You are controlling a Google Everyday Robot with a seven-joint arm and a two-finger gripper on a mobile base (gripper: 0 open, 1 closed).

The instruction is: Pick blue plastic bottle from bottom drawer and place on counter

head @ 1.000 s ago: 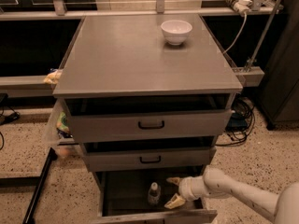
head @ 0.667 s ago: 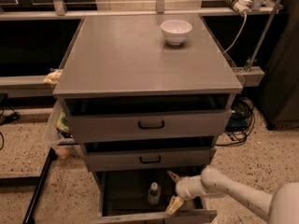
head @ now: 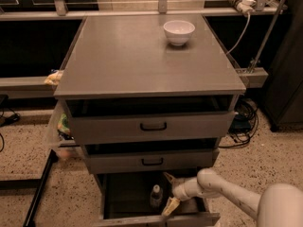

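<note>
The blue plastic bottle [head: 155, 196] stands upright inside the open bottom drawer [head: 124, 196], near its middle. My gripper [head: 169, 191] reaches into the drawer from the right and sits just right of the bottle. It is open, with one finger above at the back and one finger [head: 170, 206] low at the front. It holds nothing. The grey counter [head: 128, 60] is the cabinet's top, well above.
A white bowl [head: 179, 32] stands at the back right of the counter. The two upper drawers [head: 152, 126] are slightly pulled out and overhang the bottom one. A black stand leg [head: 40, 193] lies on the floor at the left. Cables [head: 244, 119] hang at the right.
My gripper and forearm have moved left, deeper into the bottom drawer and closer to the bottle. The bottle has not moved.
</note>
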